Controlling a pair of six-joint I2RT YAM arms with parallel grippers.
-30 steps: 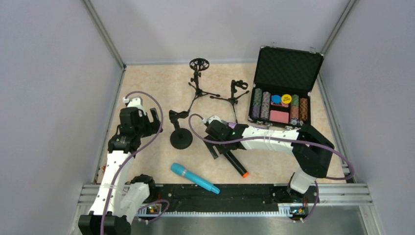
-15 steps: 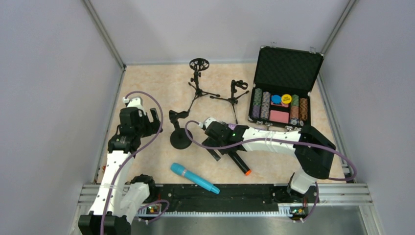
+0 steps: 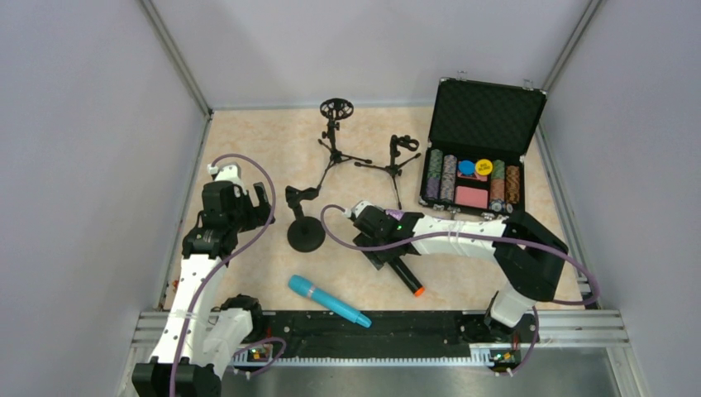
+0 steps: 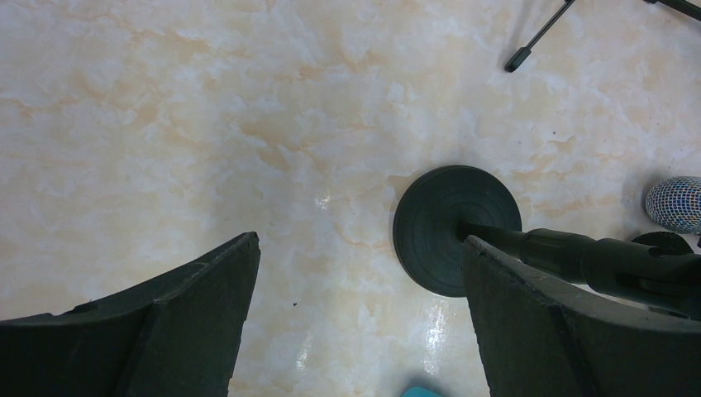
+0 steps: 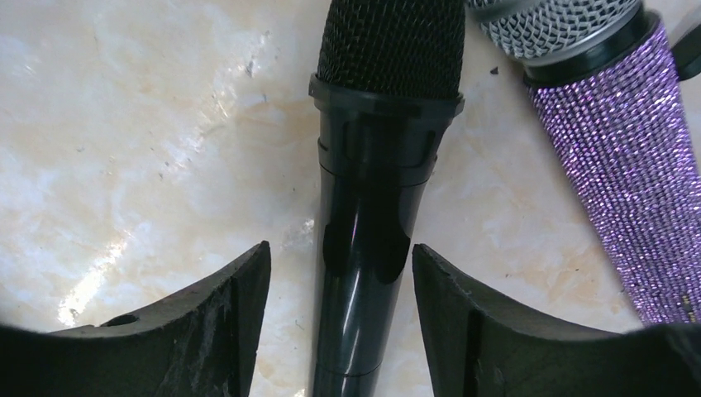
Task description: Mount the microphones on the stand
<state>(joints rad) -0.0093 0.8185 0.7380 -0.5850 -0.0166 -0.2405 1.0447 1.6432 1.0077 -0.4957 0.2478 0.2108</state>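
Right gripper (image 5: 339,269) down at the table (image 3: 248,141), jaws partly open and closing. Straddles the black microphone (image 5: 376,165) just below its mesh head, one finger on each side, a strip of bare table showing between each finger and the barrel; grips nothing. Black microphone flat near the middle of the table, orange end ring (image 3: 419,291) toward the near edge. Purple glitter microphone (image 5: 628,165) just beside it, also flat, outside the fingers, silver grille at the top of the right wrist view. Cyan microphone (image 3: 328,301) well apart, flat on the table close to the front rail, between the two arm bases.

Left gripper (image 4: 355,248) held above the table on the left, jaws wide apart, empty. Looks down on the round-base stand (image 4: 456,227), upright, its clip end leaning toward the right arm. Farther back, a ring-topped tripod stand (image 3: 335,136) and a clip-topped tripod stand (image 3: 399,157), both upright. Open poker chip case (image 3: 484,107) at the far right corner
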